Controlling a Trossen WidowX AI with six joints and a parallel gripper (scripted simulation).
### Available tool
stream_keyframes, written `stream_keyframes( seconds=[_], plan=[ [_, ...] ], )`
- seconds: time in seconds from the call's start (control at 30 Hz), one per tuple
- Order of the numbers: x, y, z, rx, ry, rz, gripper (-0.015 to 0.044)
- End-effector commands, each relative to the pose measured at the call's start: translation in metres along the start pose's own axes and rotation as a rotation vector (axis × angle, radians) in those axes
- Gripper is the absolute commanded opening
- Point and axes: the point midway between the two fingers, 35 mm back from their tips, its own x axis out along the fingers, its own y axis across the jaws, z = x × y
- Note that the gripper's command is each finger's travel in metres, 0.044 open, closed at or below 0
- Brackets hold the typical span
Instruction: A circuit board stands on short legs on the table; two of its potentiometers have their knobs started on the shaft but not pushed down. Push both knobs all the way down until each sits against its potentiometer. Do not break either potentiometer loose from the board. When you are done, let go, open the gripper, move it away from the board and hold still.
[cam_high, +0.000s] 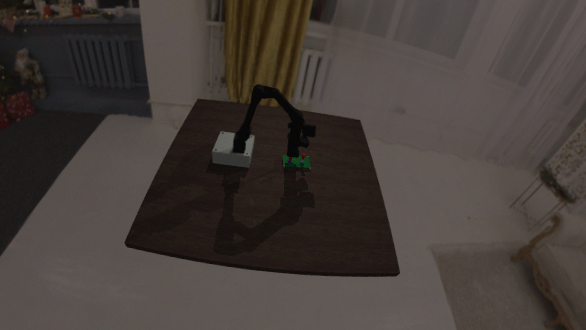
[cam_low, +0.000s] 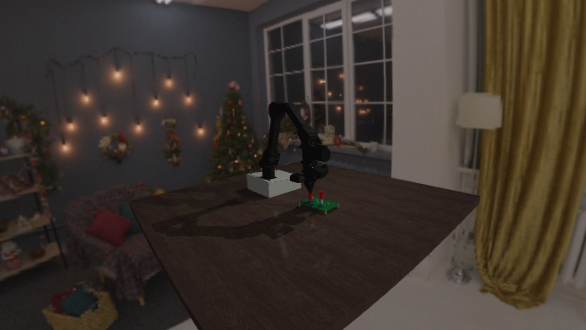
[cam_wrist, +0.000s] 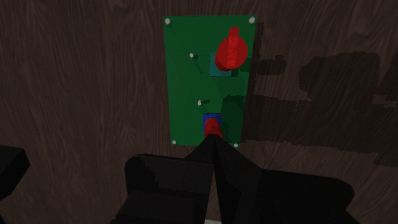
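The green circuit board (cam_high: 306, 167) (cam_low: 332, 205) (cam_wrist: 185, 85) stands on short legs on the table. A wide red knob with a pointer ridge (cam_high: 304, 156) (cam_low: 322, 194) (cam_wrist: 232, 52) stands high over the teal potentiometer (cam_wrist: 215, 70), with a gap below it in the exterior view. A narrow red knob (cam_low: 310, 197) (cam_wrist: 212, 128) stands over the blue potentiometer (cam_wrist: 206, 119). My gripper (cam_low: 310, 192) (cam_wrist: 212, 138) is shut with nothing between its fingers. Its tips are at the top of the narrow knob and hide part of it; whether they touch it, and whether that knob is fully seated, I cannot tell.
The arm's white base box (cam_high: 231, 158) (cam_low: 272, 188) stands on the dark wooden table (cam_high: 340, 225) (cam_low: 380, 240), to the left of the board in the top and exterior views. Two thin pale-tipped posts (cam_wrist: 191, 55) (cam_wrist: 199, 103) rise from the board beside the potentiometers.
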Motion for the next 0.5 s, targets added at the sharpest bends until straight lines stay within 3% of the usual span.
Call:
stream_keyframes(
  seconds=[0.0, 0.47],
  plan=[
    [0.0022, -0.0004, 0.0013, 0.003, -0.003, -0.003, 0.0],
    [0.0014, -0.0004, 0.0013, 0.003, -0.003, -0.003, 0.0]
  ],
)
